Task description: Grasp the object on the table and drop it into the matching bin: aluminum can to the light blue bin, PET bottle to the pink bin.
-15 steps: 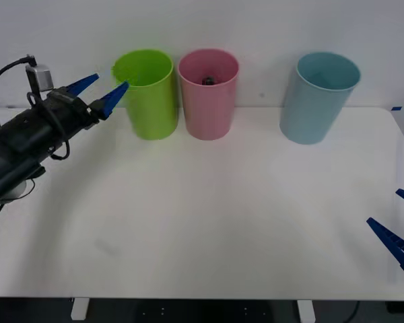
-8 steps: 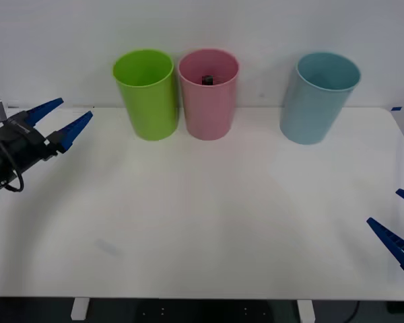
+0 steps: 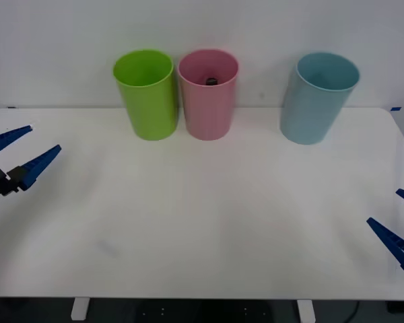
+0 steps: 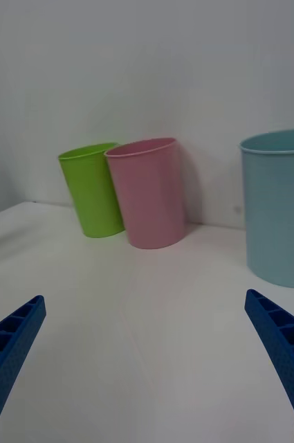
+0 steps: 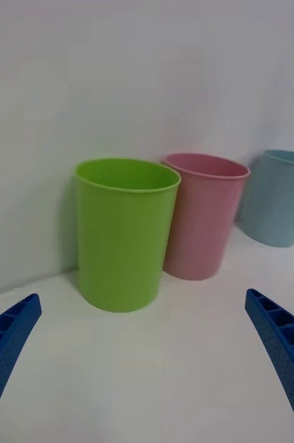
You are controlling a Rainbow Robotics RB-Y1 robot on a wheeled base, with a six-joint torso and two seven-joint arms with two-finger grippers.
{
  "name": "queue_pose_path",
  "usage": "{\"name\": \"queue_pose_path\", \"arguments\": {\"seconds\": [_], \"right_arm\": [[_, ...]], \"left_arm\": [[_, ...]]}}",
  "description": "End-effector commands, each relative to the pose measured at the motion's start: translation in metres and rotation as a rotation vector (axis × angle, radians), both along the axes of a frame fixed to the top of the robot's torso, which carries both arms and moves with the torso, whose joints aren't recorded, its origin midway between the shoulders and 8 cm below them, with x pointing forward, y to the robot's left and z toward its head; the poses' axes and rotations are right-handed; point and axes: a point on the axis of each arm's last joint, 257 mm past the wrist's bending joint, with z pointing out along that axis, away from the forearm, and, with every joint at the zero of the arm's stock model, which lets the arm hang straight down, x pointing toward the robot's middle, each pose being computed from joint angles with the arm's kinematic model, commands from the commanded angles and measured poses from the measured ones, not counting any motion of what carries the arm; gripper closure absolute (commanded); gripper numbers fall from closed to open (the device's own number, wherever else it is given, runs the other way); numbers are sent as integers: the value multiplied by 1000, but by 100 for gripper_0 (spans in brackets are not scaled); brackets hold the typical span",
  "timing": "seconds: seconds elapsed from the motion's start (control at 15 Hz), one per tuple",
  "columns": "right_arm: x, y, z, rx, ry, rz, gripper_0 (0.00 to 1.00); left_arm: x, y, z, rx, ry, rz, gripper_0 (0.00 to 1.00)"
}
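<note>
The pink bin (image 3: 208,94) stands at the back of the white table (image 3: 202,222), and a small dark cap of the PET bottle (image 3: 211,81) shows inside its mouth. The light blue bin (image 3: 318,97) stands to its right. My left gripper (image 3: 23,151) hovers open over the table's left edge with nothing between its fingers. At the table's right front edge my right gripper (image 3: 400,222) is open and holds nothing. The wrist views show the pink bin (image 5: 203,214) (image 4: 148,192) and the light blue bin (image 5: 279,197) (image 4: 279,206) from the side.
A lime green bin (image 3: 147,94) stands just left of the pink bin, almost touching it. A pale wall rises close behind the bins.
My left arm has drawn back from beside the green bin, moving left and toward the table's front, its gripper staying open. The right arm has not moved.
</note>
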Motion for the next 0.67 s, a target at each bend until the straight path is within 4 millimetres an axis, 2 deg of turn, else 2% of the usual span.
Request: {"name": "queue_pose_path", "arguments": {"seconds": [0.07, 0.33, 0.67], "right_arm": [[0, 0, 0, 0, 0, 0, 0], [0, 0, 0, 0, 0, 0, 0], [0, 0, 0, 0, 0, 0, 0]], "left_arm": [[-21, 10, -10, 22, 14, -5, 0], [-50, 34, -18, 56, 46, -4, 0], [-99, 69, -34, 57, 118, 23, 0]]}}
